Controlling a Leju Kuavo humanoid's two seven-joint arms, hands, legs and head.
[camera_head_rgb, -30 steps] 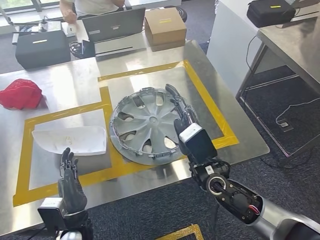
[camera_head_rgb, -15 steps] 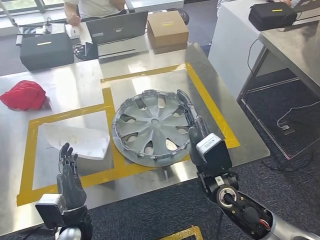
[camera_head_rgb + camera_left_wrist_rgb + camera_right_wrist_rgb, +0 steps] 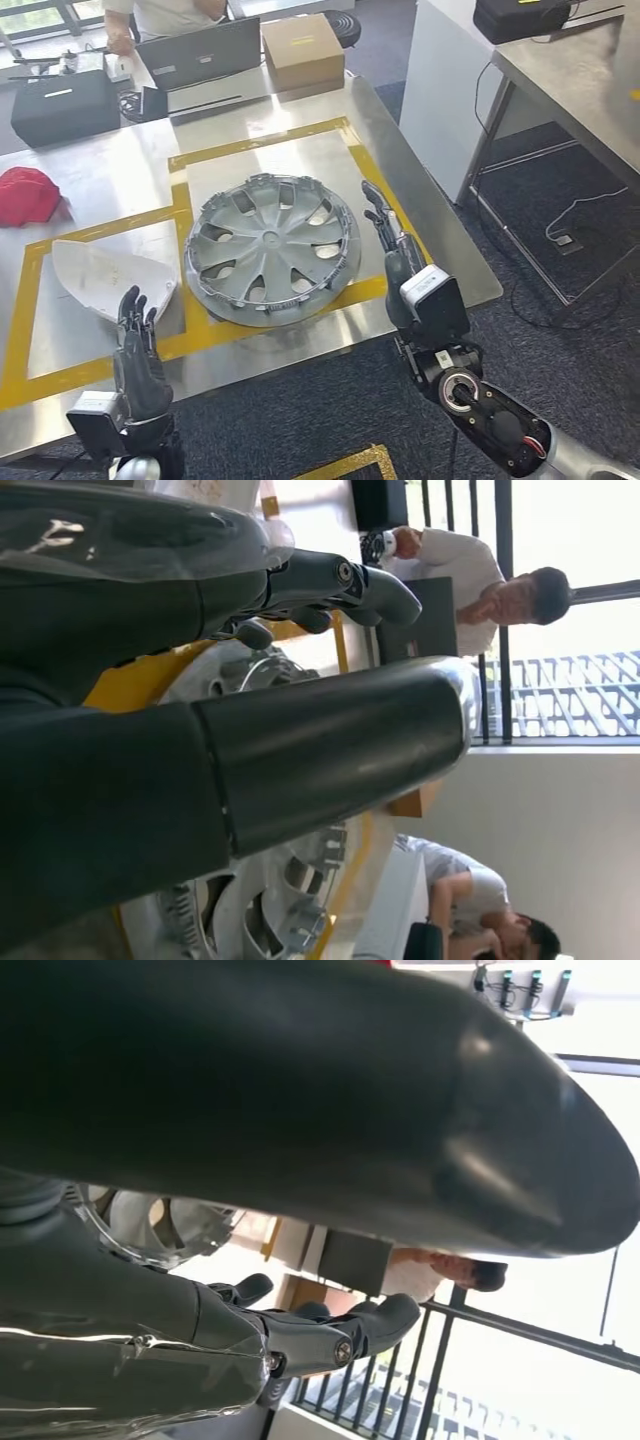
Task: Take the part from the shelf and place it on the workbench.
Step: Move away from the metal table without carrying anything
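Wheel cover point(image 3: 269, 247) lies flat on the steel workbench point(image 3: 113, 180), inside the yellow tape outline, just beside the right hand point(image 3: 396, 262) on its thumb side. Right hand empty, fingers extended and apart, not touching the rim. Left hand point(image 3: 137, 352) also empty, fingers loosely spread, near the white panel point(image 3: 106, 275). Placement looks done. Judgement: withdraw both hands straight back, avoiding the rim.

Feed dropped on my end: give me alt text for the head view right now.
A silver hubcap lies flat on the steel workbench inside yellow tape, with the right hand open just off its rim and the left hand open nearer the table's front edge. A white panel lies beside the hubcap.
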